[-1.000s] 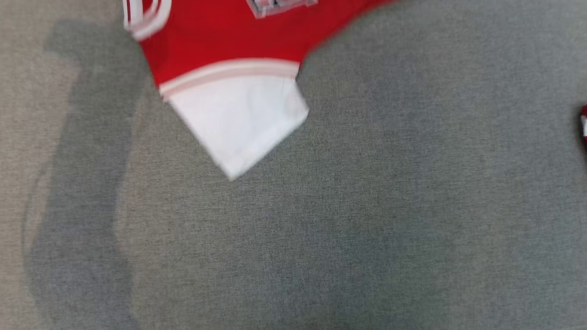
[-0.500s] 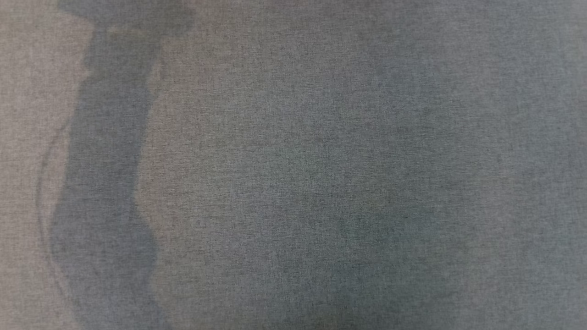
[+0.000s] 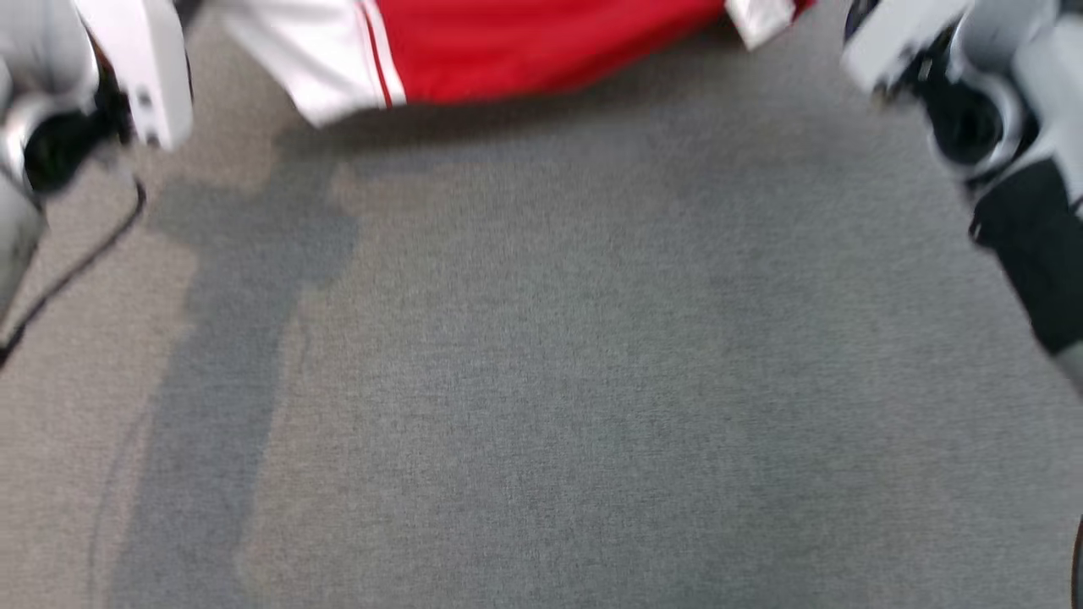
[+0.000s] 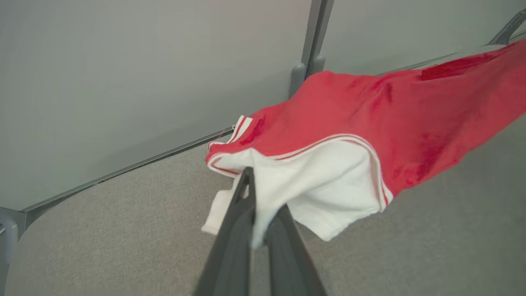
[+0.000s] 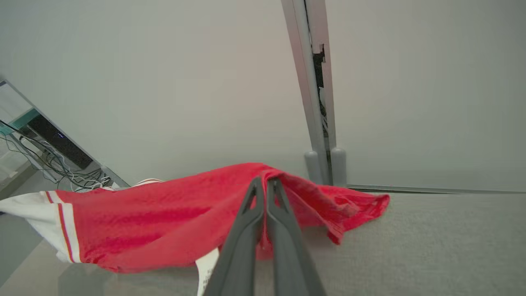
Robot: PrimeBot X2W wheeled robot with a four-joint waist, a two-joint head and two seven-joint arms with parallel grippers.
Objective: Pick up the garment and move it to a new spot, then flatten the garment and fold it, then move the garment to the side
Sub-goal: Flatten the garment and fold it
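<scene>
At the far left of the head view, pale left wrist housing [image 3: 127,76], blurred, with a dark cable [image 3: 76,266] trailing near it over the grey fabric surface [image 3: 541,381]. In the left wrist view, left gripper [image 4: 263,191] pinched shut on the white sleeve [image 4: 328,185] of the garment [image 4: 370,107], cloth bunched between the two dark fingers, one tip poking out, the other buried in the white. Red body stretched away to the right, held above the surface, sagging a little in the middle. Along the far edge of the head view, same garment as a red band, white red-striped cloth at its left end. Behind, pale partition panels [image 4: 123,82] joined by a grey post [image 4: 312,37]. In the right wrist view, right gripper [image 5: 266,183] closed tight on a red fold at the garment's right end, fingers pressed together, a loose red corner drooping toward the surface just right of them, a white label [image 5: 207,267] hanging just left. At the far right of the head view, right wrist housing [image 3: 948,59], grey and black, blurred.
</scene>
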